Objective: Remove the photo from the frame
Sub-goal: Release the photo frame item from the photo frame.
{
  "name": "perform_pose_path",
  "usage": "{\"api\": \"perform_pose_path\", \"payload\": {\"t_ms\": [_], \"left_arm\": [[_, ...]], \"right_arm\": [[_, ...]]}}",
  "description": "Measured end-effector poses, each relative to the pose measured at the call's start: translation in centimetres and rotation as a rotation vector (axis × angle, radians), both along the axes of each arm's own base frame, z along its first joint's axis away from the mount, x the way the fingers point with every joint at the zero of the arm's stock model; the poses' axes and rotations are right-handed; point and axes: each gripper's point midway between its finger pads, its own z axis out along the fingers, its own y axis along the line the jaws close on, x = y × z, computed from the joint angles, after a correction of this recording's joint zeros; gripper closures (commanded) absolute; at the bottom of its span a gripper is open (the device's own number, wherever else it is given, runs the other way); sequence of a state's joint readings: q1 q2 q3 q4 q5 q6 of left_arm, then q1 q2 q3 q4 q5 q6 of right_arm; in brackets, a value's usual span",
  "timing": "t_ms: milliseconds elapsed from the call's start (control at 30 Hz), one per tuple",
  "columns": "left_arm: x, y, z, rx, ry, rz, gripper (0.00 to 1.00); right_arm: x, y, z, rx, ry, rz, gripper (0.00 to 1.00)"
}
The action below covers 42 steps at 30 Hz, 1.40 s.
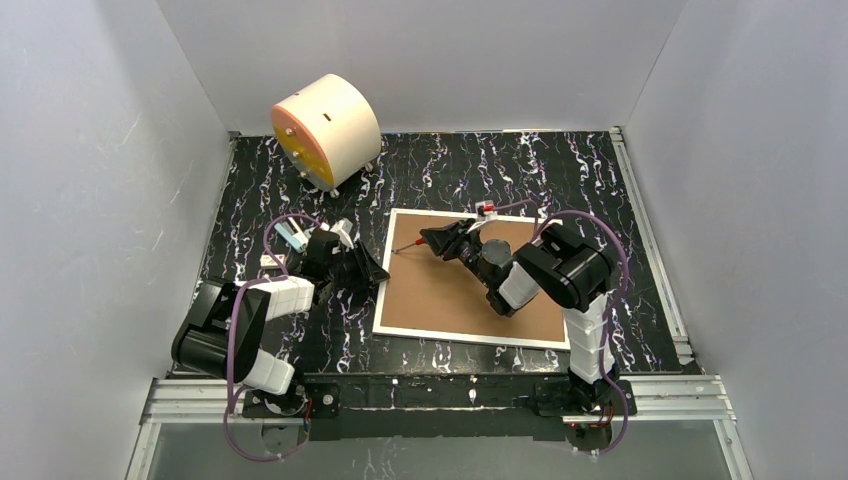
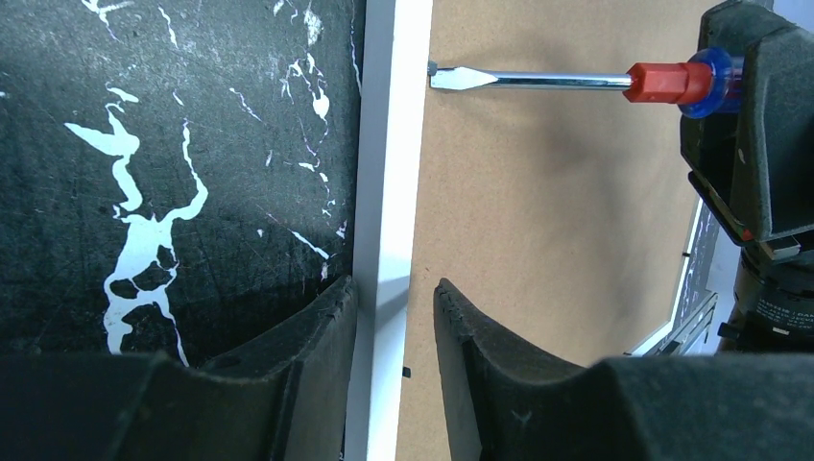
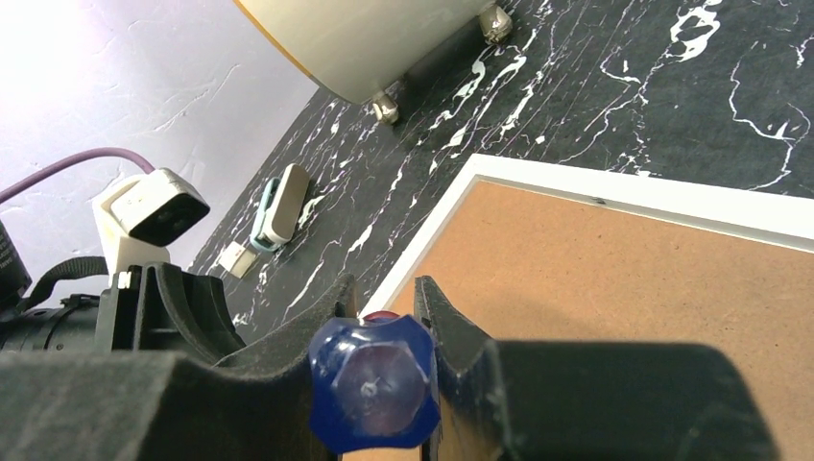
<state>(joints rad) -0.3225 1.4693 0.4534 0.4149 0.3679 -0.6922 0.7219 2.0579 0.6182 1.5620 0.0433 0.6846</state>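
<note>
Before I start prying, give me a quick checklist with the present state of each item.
1. Tool grip: right end effector shut on the screwdriver: ok.
2. Blade tip at the seam between frame and backing board: ok; contact, cannot tell.
3. Bracing: left end effector straddles the frame's left rail, jaws apart; pressing down, cannot tell.
4. Backing board raised: not ok, it lies flat.
5. Sight of the photo: not ok, none of it shows.

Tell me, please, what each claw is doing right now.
Left claw: open, astride the frame rim.
Right claw: closed on the screwdriver.
</note>
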Motion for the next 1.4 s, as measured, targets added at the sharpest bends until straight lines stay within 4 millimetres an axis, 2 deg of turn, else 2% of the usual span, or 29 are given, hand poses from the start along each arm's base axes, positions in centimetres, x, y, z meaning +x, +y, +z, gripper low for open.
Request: {"api": "perform_pose_path", "payload": {"t_ms": [133, 367, 767, 1033, 1400], "left_arm": [[0.0, 0.0, 0.0, 0.001, -0.001, -0.002, 0.67], [0.2, 0.2, -0.4, 0.013, -0.003, -0.012, 0.76], [0.4, 0.1, -0.5, 0.022, -0.021, -0.036, 0.82], [0.5, 0.0, -0.5, 0.027, -0.018, -0.051, 0.85], [0.5, 0.0, -0.5, 0.035, -0.012, -0.057, 0.88]], "right_arm": [[0.1, -0.1, -0.4, 0.016, 0.025, -0.011, 0.99], [0.5, -0.1, -0.7, 0.043, 0.056, -0.025, 0.99], [0.9, 0.9, -1.2, 0.080, 0.091, -0.028, 0.99], [1.0, 2.2, -0.1, 0.031, -0.001, 0.028, 0.99], [1.3, 5.3, 2.4, -0.136, -0.199, 0.171, 0.99]]}}
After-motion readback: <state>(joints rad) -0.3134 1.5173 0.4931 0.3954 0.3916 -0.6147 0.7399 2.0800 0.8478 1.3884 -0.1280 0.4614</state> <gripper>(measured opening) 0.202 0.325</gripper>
